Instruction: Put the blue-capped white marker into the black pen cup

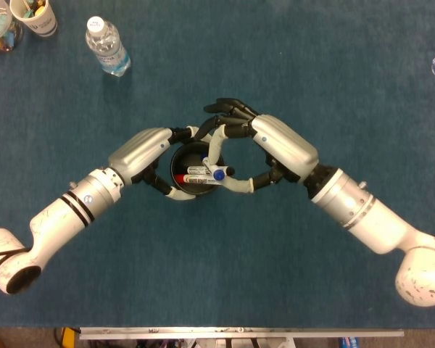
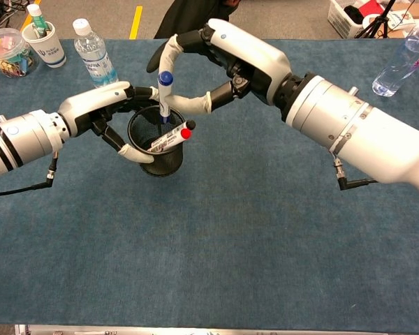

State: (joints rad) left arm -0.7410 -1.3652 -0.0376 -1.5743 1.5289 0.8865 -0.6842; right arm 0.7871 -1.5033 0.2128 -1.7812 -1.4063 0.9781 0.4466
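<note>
Your right hand [image 2: 216,59] pinches the blue-capped white marker [image 2: 165,94] upright, its lower end inside the black pen cup [image 2: 156,143]; your left hand [image 2: 105,112] wraps the cup's rim beside a red-capped marker [image 2: 169,138].

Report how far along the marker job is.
Done: the left hand grips the cup, steadying it, and the right hand has brought the marker over it. In hand: the marker stands nearly upright, blue cap up, its lower end already inside the rim beside a red-capped marker. Left: release the marker so it drops in, then withdraw both hands.
</note>
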